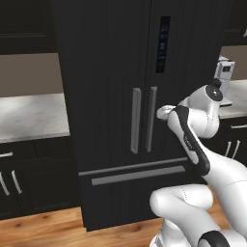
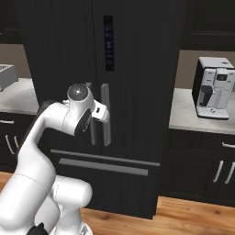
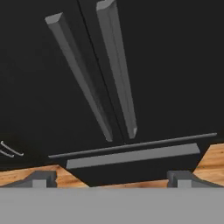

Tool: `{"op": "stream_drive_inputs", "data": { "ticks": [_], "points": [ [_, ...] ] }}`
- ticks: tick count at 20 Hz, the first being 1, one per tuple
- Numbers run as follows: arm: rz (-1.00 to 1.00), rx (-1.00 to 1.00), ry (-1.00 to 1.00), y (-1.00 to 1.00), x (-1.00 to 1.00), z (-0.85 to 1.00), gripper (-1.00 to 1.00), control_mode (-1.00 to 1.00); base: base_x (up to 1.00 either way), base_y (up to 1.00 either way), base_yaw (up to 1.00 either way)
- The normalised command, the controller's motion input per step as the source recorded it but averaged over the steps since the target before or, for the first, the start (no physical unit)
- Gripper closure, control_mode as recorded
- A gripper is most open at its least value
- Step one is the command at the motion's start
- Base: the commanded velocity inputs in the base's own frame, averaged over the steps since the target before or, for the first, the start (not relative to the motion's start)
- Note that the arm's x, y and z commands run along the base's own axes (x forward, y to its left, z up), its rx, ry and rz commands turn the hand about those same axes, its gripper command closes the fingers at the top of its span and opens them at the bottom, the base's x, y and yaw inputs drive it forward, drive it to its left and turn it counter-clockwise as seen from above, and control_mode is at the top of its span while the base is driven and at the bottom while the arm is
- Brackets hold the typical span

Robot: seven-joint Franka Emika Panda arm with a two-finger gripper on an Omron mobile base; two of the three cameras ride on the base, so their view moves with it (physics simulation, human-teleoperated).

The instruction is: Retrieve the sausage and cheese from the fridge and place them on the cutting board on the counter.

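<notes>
The black double-door fridge (image 1: 111,96) (image 2: 137,92) (image 3: 166,65) stands shut, so the sausage and cheese are hidden behind its doors. Two grey vertical bar handles (image 1: 144,120) (image 2: 101,114) (image 3: 105,70) meet at the door seam, above the lower drawer's bar (image 1: 137,174) (image 3: 131,156). My gripper (image 1: 163,112) (image 2: 102,111) (image 3: 112,180) hangs just in front of the handles, at about their mid-height. It is open, with its fingertips (image 3: 41,178) wide apart and nothing between them. The cutting board is out of view.
Marble counter (image 1: 29,116) (image 2: 193,114) runs on both sides of the fridge over dark cabinets with silver handles. A white coffee machine (image 2: 213,87) (image 1: 224,72) stands on the right stretch. A grey appliance (image 2: 7,75) sits on the left counter. Wooden floor (image 1: 43,231) lies below.
</notes>
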Motion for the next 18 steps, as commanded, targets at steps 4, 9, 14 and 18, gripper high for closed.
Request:
{"op": "stream_drive_inputs", "data": {
  "ticks": [4, 9, 14, 18],
  "points": [
    [-0.04, 0.17, 0.12, 0.00, 0.39, -0.01, -1.00, -1.00, 0.00, 0.00, 0.00],
    [-0.03, 0.00, 0.02, 0.00, 0.56, -0.08, -1.00, -1.00, 0.00, 0.00, 0.00],
    [-0.03, -0.06, -0.01, 0.00, 0.47, -0.17, -1.00, -1.00, 0.00, 0.00, 0.00],
    [0.00, -0.01, -0.08, 0.00, 0.39, -0.13, -1.00, -1.00, 0.00, 0.00, 0.00]
  ]
}}
